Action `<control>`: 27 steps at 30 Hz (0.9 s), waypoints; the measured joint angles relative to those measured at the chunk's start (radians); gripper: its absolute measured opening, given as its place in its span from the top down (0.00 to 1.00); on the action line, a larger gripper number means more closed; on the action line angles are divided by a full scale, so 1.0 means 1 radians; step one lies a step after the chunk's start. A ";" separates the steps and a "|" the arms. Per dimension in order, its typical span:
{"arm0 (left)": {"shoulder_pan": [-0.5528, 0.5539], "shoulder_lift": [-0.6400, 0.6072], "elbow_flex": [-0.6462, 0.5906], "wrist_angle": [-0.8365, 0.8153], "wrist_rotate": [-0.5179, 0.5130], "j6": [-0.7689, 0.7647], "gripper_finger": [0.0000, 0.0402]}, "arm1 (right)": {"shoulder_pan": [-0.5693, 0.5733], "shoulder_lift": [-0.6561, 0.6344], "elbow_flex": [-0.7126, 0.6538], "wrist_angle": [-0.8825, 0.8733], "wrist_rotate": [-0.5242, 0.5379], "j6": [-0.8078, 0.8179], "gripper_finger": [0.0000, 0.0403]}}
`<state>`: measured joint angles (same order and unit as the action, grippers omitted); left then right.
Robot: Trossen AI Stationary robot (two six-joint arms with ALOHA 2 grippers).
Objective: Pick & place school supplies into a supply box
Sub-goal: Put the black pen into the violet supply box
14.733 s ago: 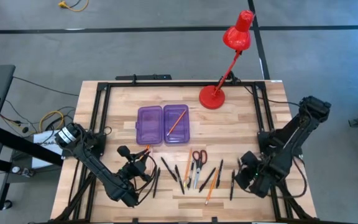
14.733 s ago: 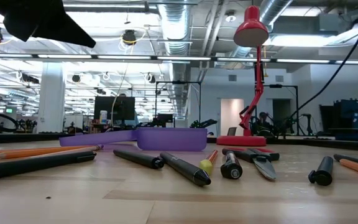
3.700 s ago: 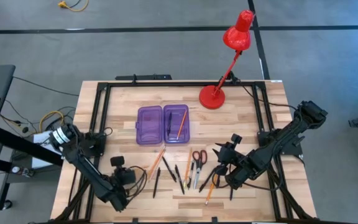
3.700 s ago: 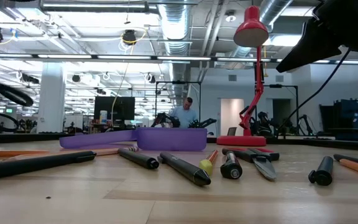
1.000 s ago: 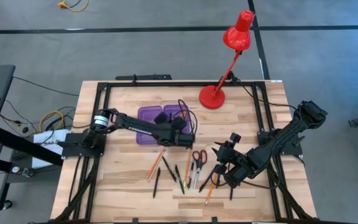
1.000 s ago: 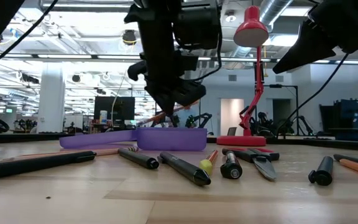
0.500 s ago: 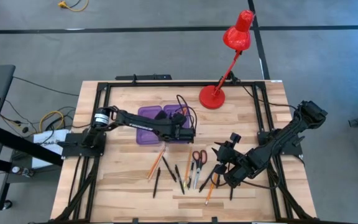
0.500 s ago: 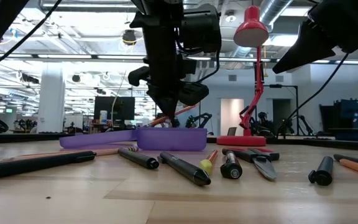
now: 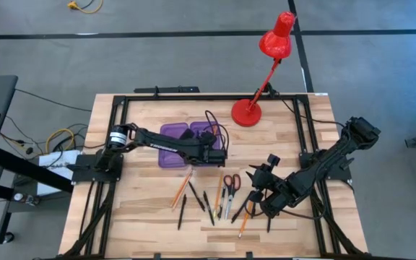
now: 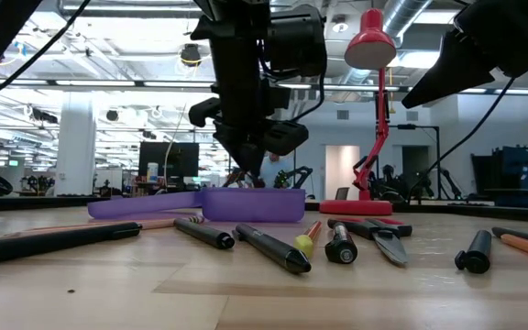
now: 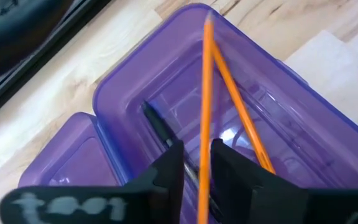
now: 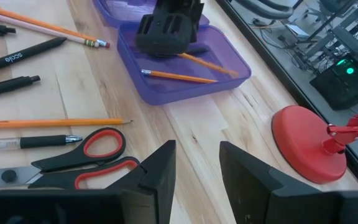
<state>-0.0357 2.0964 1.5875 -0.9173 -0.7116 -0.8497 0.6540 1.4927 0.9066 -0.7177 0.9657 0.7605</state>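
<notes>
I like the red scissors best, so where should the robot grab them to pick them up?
Probably from straight above, pinching across the closed blades just past the pivot. The scissors lie flat on the table, so only a top-down grip fits, and the red handle loops are too wide. The free right gripper is nearest.

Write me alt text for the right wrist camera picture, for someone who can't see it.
The left end effector reaches into the open purple supply box, where two orange pencils lie. Nearer on the wooden table are red-handled scissors, pens and more pencils, with a red lamp base to the right of the box.
</notes>
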 joint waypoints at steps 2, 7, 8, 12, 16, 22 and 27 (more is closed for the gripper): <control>-0.001 0.000 0.000 0.000 0.009 0.000 0.80 | 0.000 0.000 0.000 0.000 0.000 0.000 0.71; -0.018 0.000 0.000 -0.003 -0.034 0.021 0.77 | 0.000 0.000 0.000 0.000 -0.001 0.000 0.71; -0.026 0.000 0.000 -0.006 -0.053 0.022 0.77 | 0.000 0.000 0.000 0.000 -0.001 0.000 0.71; -0.058 0.000 0.000 -0.008 -0.090 0.075 0.76 | 0.000 0.000 0.000 0.000 -0.017 0.001 0.71; -0.114 0.000 0.000 -0.015 -0.131 0.174 0.76 | 0.000 0.000 0.000 0.000 -0.077 0.002 0.71; -0.263 0.000 -0.001 -0.089 -0.305 0.242 0.76 | 0.002 0.000 0.000 -0.030 -0.282 0.070 0.71; -0.404 0.000 -0.001 -0.279 -0.473 0.130 0.76 | 0.029 0.000 0.000 -0.046 -0.383 0.155 0.71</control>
<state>-0.4399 2.0960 1.5862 -1.1960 -1.1844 -0.7194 0.6832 1.4929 0.9069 -0.7633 0.5827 0.9156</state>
